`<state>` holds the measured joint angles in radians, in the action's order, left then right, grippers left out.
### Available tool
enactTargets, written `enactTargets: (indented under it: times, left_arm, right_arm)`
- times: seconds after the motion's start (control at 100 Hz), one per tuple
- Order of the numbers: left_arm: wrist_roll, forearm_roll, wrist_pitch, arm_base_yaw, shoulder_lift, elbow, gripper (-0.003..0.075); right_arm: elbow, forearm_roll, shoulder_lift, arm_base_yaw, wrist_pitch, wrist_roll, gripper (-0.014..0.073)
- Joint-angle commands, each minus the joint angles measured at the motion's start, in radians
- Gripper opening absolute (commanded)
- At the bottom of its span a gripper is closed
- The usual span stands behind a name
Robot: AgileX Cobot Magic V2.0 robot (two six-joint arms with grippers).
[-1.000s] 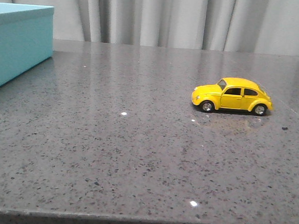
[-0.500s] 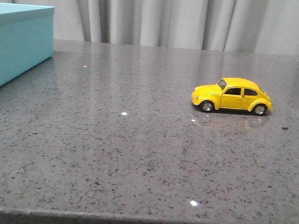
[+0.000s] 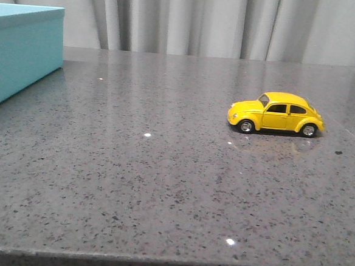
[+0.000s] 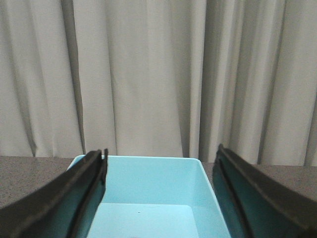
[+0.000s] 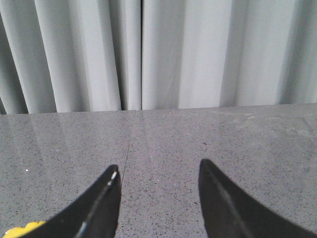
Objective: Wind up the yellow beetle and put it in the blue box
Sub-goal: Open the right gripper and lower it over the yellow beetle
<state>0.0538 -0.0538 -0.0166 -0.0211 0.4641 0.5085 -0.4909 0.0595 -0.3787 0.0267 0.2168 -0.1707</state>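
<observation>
both grippers show only in their own wrist views; neither reaches into the front view. left gripper (image 4: 159,198) has its dark fingers (image 4: 74,198) spread wide with nothing between them but air, and it points level toward the blue box (image 4: 153,198), whose open pale turquoise inside fills the gap between the fingers. the far wall of the box lies beyond the fingertips, and right behind that wall shows a pleated pale curtain (image 4: 148,74), with grey speckled table only to the box's sides.

right gripper (image 5: 158,198) is likewise parted, its two black pointed fingers (image 5: 99,208) apart and gripping nothing, poised over bare tabletop. the yellow beetle (image 5: 20,230) is only a sliver of yellow at the picture's edge, just outside one finger, not between the two. whether it touches that finger cannot be told.

seen from the front, the yellow beetle (image 3: 275,113) stands on all four wheels on the table (image 3: 161,187), side-on, nose toward the robot's left, on the right arm's half of the surface. the blue box (image 3: 21,52) sits at the far left, cut off by the frame, well apart from the car with open tabletop between them. the curtain (image 3: 222,23) hangs behind the table's far edge.
</observation>
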Motion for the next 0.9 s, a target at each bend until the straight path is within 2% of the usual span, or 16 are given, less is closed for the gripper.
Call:
enactTargets:
  times: [0.0,0.24,0.53,0.66,0.89]
  left_arm:
    - [0.004,0.0,-0.08,0.001,0.013,0.038,0.044]
    - [0.004,0.0,-0.08,0.001,0.013,0.038,0.044]
    - [0.004,0.0,-0.08,0.001,0.013,0.038,0.044]
    - [0.004,0.0,-0.08,0.001,0.013,0.038,0.044]
    - [0.004,0.0,-0.08,0.001,0.013,0.038,0.044]
  right_arm:
    - [-0.06,0.002,-0.025,-0.005,-0.052,0.002,0.0384]
    - [-0.218,-0.003,-0.175,-0.005,0.165,0.002,0.0383]
    - [-0.406,-0.071,-0.386,-0.002,0.366,0.002,0.0384]
    - [-0.477,-0.094,-0.46,0.034,0.432,0.002,0.0394]
    - [-0.587,-0.134,-0.599,0.134,0.505,0.002,0.0471]
